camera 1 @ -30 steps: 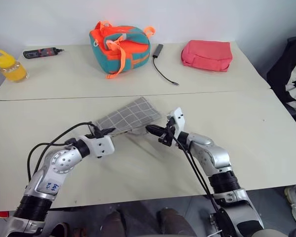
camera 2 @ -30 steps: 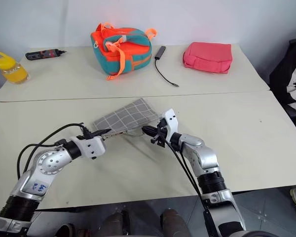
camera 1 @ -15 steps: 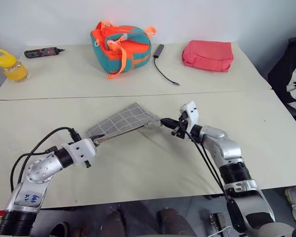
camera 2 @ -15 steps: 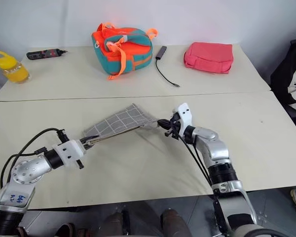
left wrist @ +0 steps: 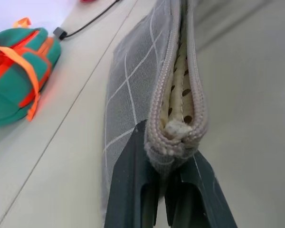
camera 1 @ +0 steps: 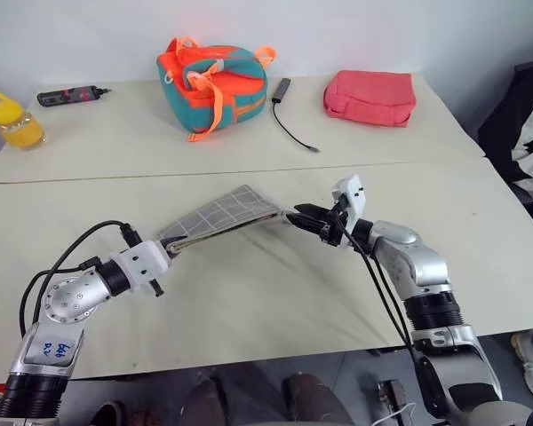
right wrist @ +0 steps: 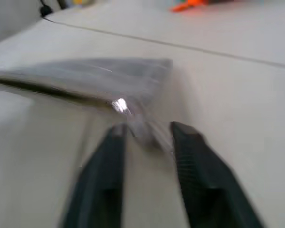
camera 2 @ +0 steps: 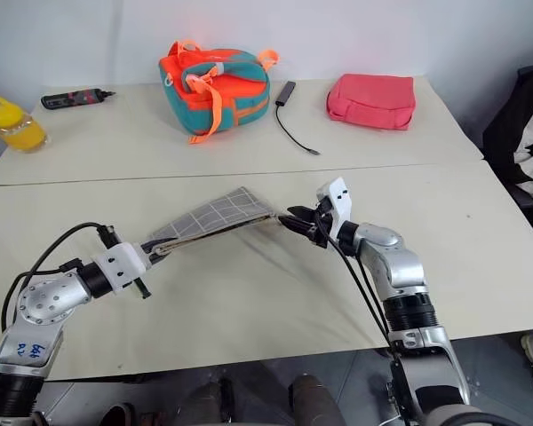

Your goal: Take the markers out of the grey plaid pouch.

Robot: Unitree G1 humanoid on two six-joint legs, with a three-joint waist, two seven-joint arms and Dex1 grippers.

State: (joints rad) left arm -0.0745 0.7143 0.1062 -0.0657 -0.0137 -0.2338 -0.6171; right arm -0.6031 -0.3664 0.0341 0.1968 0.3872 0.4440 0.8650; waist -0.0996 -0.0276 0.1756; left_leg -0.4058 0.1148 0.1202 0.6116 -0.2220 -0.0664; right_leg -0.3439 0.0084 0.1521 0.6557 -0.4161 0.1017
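- Currently the grey plaid pouch (camera 1: 222, 216) sits mid-table, lifted at a slant off the near table (camera 1: 275, 293), its zip edge facing the robot.
- Left gripper (left wrist: 165, 164) is pressed together on the pouch's zipper-end corner, at about 8 o'clock of the pouch; probably anchoring it so the zip can run.
- Right gripper (camera 2: 295, 221) is at the opposite end, roughly 3 o'clock, fingers spread, with the small metal ring (right wrist: 119, 105) just ahead of the tips. Contact with the pull: can't tell, right wrist view is smeared.
- Zip looks parted only narrowly; dotted beige lining (left wrist: 180, 71) shows in the slit.
- Markers: can't make out any, presumably deep inside.
- Far table, 12 o'clock: teal-and-orange bag (camera 1: 215, 74), pink pouch (camera 1: 370, 97), black cable (camera 1: 289, 120), yellow bottle (camera 1: 2, 117), black-and-red tool (camera 1: 69, 94); none in play.
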